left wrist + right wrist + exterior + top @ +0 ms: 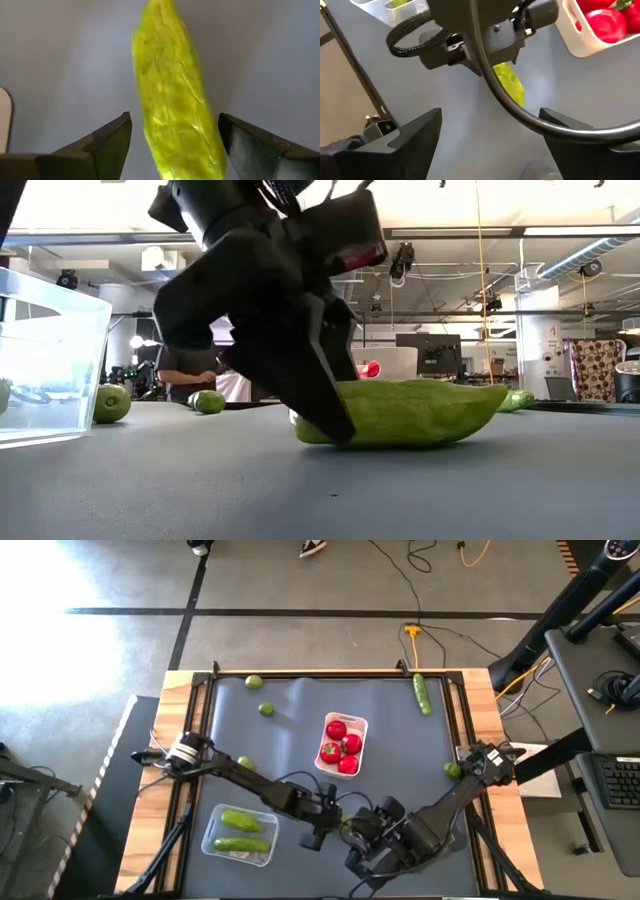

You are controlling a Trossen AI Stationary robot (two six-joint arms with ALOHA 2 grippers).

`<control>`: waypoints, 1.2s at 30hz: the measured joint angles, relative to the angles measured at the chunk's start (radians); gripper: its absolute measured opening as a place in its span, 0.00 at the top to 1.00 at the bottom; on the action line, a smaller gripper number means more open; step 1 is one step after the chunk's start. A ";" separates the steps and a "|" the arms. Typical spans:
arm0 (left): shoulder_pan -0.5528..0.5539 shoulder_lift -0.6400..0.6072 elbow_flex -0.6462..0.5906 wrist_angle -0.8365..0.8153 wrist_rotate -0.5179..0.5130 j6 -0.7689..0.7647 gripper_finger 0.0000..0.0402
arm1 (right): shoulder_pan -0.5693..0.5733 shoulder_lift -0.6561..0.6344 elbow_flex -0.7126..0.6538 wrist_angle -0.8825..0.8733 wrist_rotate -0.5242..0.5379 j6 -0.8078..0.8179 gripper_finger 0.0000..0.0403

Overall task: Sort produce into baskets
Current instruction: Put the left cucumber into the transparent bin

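Observation:
A green cucumber (172, 100) lies on the grey mat near the table's front edge; it also shows in the high view (346, 824) and the low view (410, 415). My left gripper (326, 824) is open and low over it, one finger on each side (175, 125), with a gap showing. My right gripper (366, 842) (490, 120) is open and empty just to the right, facing the left gripper. A white tray (362, 726) holds several red tomatoes. A clear tray (212, 830) holds two cucumbers. The dark tray is out of view.
Another cucumber (421, 693) lies at the far right of the mat. Limes lie loose at the far left (253, 683), (266, 709), beside the left arm (245, 763) and at the right (452, 770). Both arms cross the mat's front half.

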 joint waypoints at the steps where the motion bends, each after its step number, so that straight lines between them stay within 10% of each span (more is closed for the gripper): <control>1: 0.000 0.007 0.008 -0.006 -0.002 -0.003 0.32 | 0.001 0.000 0.000 -0.009 0.001 0.002 0.19; 16: -0.011 -0.216 -0.075 -0.211 -0.100 -0.176 0.69 | -0.015 -0.042 0.012 -0.206 0.088 -0.118 0.19; 36: -0.168 -0.707 -0.199 -0.818 -0.064 -0.441 0.65 | -0.099 -0.055 0.013 -0.181 0.198 -0.240 0.19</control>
